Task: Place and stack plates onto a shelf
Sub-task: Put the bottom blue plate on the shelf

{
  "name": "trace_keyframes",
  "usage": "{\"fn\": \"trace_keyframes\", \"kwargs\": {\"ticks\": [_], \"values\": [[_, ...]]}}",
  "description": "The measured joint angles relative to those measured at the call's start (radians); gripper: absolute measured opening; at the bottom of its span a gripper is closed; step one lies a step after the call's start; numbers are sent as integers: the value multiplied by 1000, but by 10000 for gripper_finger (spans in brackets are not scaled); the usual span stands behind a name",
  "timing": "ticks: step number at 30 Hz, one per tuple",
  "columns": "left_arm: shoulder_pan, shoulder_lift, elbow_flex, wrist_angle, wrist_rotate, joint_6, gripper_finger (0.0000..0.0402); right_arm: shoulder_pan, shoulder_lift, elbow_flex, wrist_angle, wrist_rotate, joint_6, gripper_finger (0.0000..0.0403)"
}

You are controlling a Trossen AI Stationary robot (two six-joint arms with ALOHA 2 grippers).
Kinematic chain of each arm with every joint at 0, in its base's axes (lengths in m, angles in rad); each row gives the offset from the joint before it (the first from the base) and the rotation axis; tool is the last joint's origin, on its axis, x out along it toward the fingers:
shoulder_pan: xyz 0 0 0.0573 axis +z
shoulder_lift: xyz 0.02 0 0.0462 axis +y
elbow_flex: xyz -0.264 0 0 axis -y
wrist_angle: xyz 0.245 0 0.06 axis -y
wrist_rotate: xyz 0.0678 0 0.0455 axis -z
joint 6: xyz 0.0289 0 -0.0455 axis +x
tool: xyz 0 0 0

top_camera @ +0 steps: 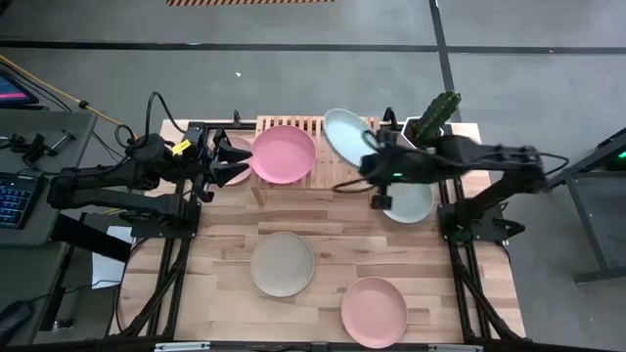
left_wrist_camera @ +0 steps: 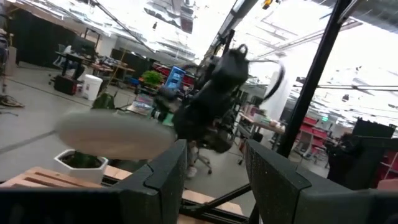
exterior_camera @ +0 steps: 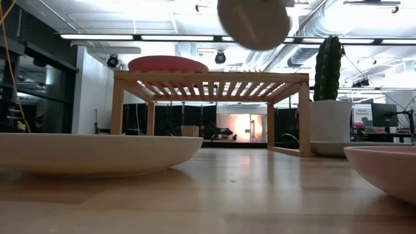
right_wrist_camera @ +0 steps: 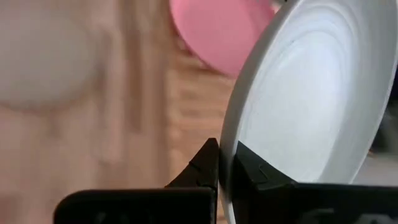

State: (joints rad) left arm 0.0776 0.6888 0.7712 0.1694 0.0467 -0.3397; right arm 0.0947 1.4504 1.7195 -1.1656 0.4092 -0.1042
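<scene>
A pale mint plate [top_camera: 347,135] hangs tilted in the air over the right half of the light-wood shelf [top_camera: 293,125]. My right gripper [top_camera: 372,164] is shut on it, and the low view shows the plate [exterior_camera: 253,23] above the shelf top [exterior_camera: 211,77]. A pink plate [top_camera: 284,154] lies flat on the shelf's left half. My left gripper [top_camera: 227,158] is open, level with that plate just beyond its left edge, with nothing between its fingers [left_wrist_camera: 168,177]. On the table lie a second mint plate [top_camera: 411,203], a beige plate [top_camera: 282,264] and a pink plate [top_camera: 374,311]. My right gripper pinches the mint plate's rim [right_wrist_camera: 227,155] between its two fingers [right_wrist_camera: 208,165], one on each face. The fingers come from the table's right and near side. The plate is lifted clear and stands tilted, its far edge reaching over the shelf.
A white pot with a cactus [top_camera: 435,117] stands at the table's far right corner, close behind my right arm. The second mint plate lies under my right arm. Bare tabletop [top_camera: 323,220] lies between the shelf and the two near plates.
</scene>
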Motion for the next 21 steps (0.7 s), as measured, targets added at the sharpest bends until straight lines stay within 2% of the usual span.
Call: {"fn": "trace_keyframes", "kwargs": {"ticks": [3, 6, 11, 21], "values": [[0, 0, 0, 0, 0, 0, 152, -47, 81, 0, -21, 50, -104, 0], [0, 0, 0, 0, -1, 1, 152, -78, 153, 0, -92, 59, -139, 0], [0, 0, 0, 0, -5, 0, 152, -108, 238, 0, -228, 68, -87, 0], [0, 0, 0, 4, -7, 1, 152, -87, 308, 0, -191, 48, -63, 0]]}}
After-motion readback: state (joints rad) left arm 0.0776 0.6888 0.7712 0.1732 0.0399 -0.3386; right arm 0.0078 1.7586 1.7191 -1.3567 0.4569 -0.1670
